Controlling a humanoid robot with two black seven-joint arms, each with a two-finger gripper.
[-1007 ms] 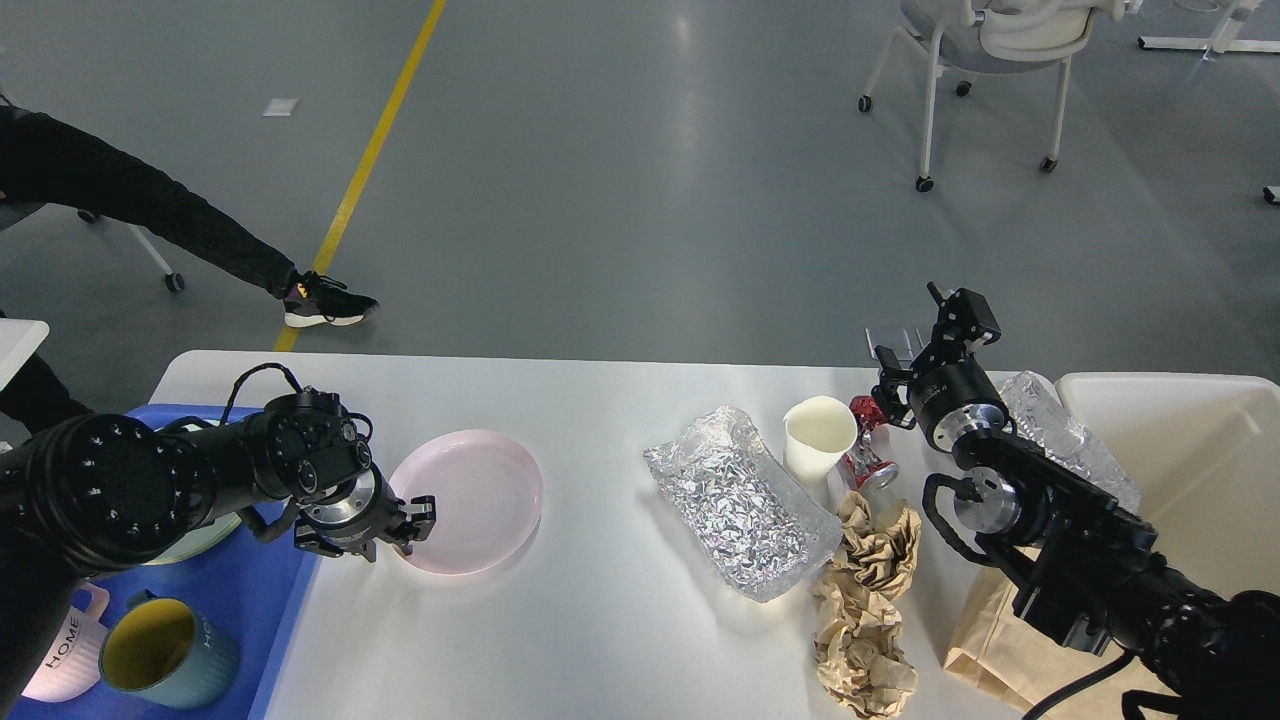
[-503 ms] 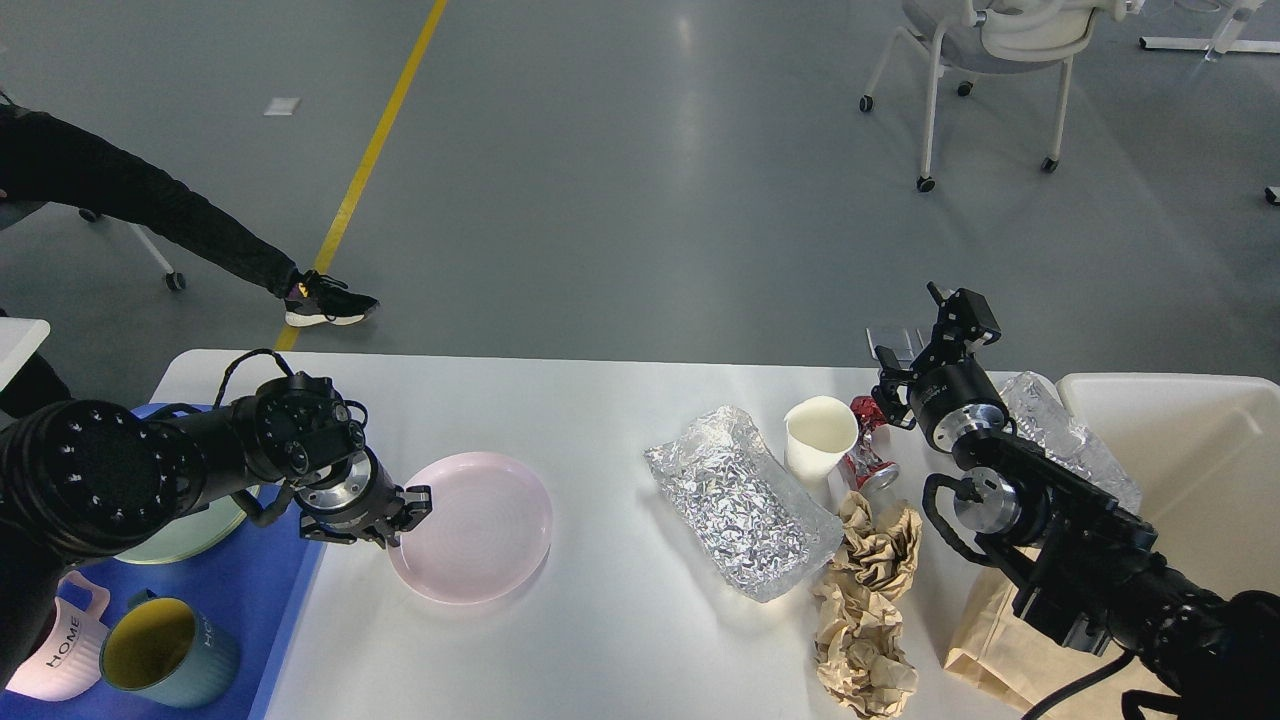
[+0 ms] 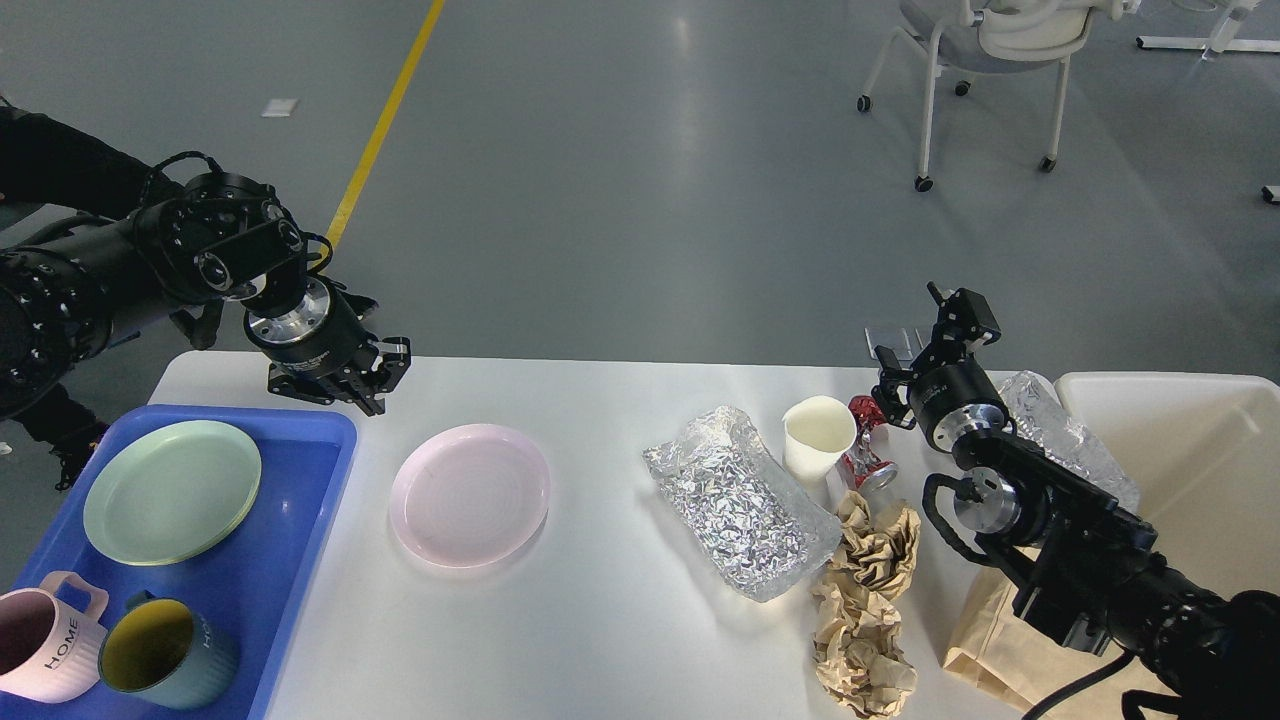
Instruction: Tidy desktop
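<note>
Head view shows the left gripper (image 3: 345,380) has lifted right up off the pink plate (image 3: 470,494) and now hangs over the far-left edge of the desktop (image 3: 600,620), holding nothing; its fingers look closed, though they're dark and small so I wouldn't swear to it. A second ago it was low, right at the near-left rim of that plate, and half a second ago it was still touching there. The plate has slid a bit toward the far side of the desktop since then, so my read is the grab slipped or got abandoned, and the plate still needs to go in beside the green plate (image 3: 172,490). The pink mug (image 3: 45,645) and teal mug (image 3: 165,655) are already sitting in the tray. The right gripper (image 3: 880,385) hasn't budged; it's by the crushed red can (image 3: 866,455) next to the white cup (image 3: 820,435), and I can't tell if it's actually pinching anything. The desktop fills the lower half of the picture and is still pretty messy on the right: foil bag (image 3: 740,510), crumpled brown paper (image 3: 868,610), a clear wrapper (image 3: 1060,440), with the cream bin (image 3: 1190,440) just past them. Plenty left to do, I'd say.
</note>
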